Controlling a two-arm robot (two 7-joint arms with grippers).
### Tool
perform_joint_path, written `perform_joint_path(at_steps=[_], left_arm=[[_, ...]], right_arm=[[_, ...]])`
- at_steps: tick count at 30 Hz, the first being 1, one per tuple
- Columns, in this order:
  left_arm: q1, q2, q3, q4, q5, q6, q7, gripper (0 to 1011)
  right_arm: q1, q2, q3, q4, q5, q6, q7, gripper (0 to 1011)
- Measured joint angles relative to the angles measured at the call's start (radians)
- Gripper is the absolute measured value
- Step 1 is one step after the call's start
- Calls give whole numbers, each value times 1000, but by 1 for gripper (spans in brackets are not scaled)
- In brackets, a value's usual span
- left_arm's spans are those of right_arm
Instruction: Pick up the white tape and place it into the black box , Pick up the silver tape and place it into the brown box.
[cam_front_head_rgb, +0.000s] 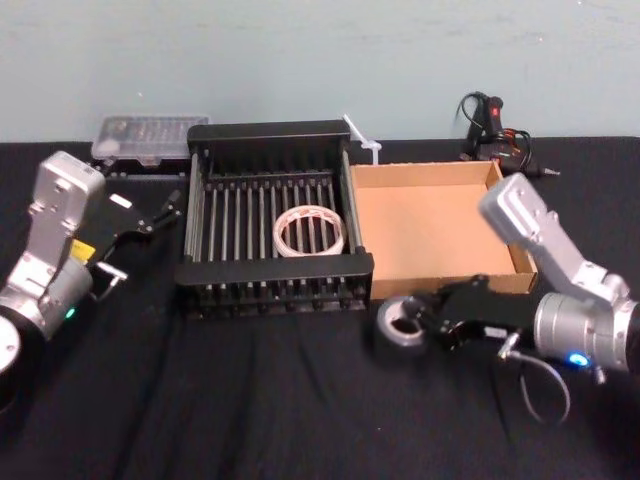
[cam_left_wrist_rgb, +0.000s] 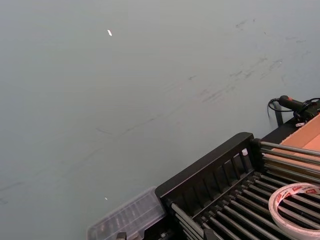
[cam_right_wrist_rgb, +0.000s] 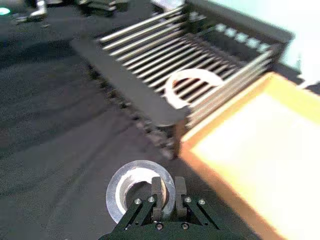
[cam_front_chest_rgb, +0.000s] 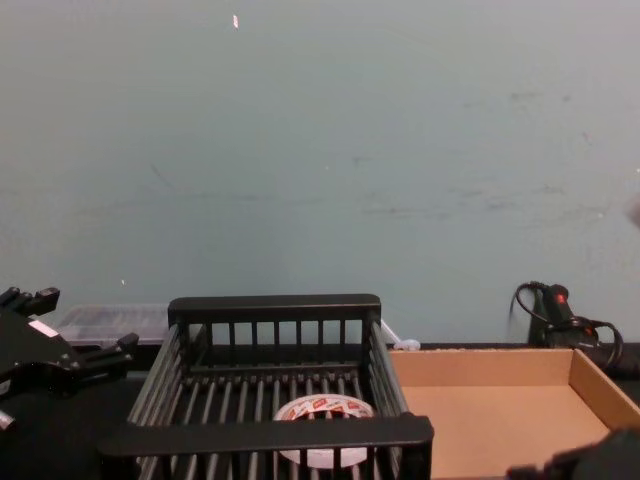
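The black-clothed tabletop (cam_front_head_rgb: 250, 400) is seen to carry the brown box (cam_front_head_rgb: 430, 228) set touching the right side of the black box (cam_front_head_rgb: 272, 270), and the white tape (cam_front_head_rgb: 309, 231) is found lying flat on the slatted bottom of the black box. The silver tape (cam_front_head_rgb: 397, 327) is held above the cloth just in front of the brown box's near left corner, where its wall is pinched by the nearly closed fingers of the right end effector (cam_front_head_rgb: 424, 322). The left end effector (cam_front_head_rgb: 160, 214) is held spread open and empty, raised left of the black box.
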Motion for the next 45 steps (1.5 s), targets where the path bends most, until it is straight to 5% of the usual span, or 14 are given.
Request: perform_joint_path(at_steps=[11,32,45], left_arm=[[0,0,0,0,0,0,0,1001],[0,0,0,0,0,0,0,1001],[0,0,0,0,0,0,0,1001]], right_arm=[[11,-42,89,36,-6,20,-121,160],[115,-178,132,210,-70,42,-199,160],[110,-169,129,199,-68,41,-197,160]])
